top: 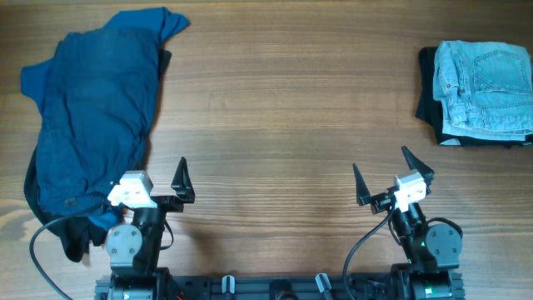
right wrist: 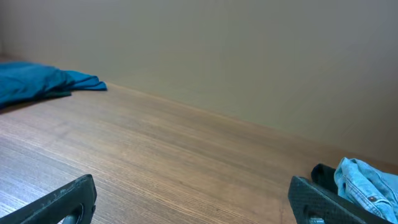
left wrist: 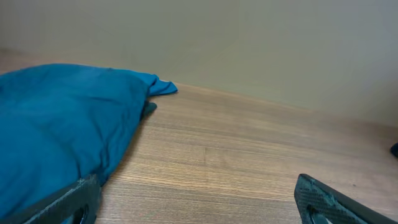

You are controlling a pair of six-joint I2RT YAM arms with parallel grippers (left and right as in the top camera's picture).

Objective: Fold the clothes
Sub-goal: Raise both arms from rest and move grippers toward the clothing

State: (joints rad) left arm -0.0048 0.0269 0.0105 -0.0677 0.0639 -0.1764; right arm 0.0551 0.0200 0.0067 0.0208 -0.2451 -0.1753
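A heap of clothes lies at the table's left: dark navy shorts (top: 92,108) over a brighter blue shirt (top: 158,21), with a black garment (top: 75,233) poking out at the near end. My left gripper (top: 154,177) is open at the heap's near right edge. In the left wrist view, my left gripper (left wrist: 199,208) is empty and its left finger (left wrist: 68,199) sits by the blue cloth (left wrist: 62,124). My right gripper (top: 381,162) stands open and empty over bare wood (right wrist: 193,205).
Folded light-wash jeans (top: 487,75) rest on a black garment (top: 429,92) at the far right; the jeans (right wrist: 367,180) show beside my right finger in the right wrist view. Cables and arm bases line the table's near edge.
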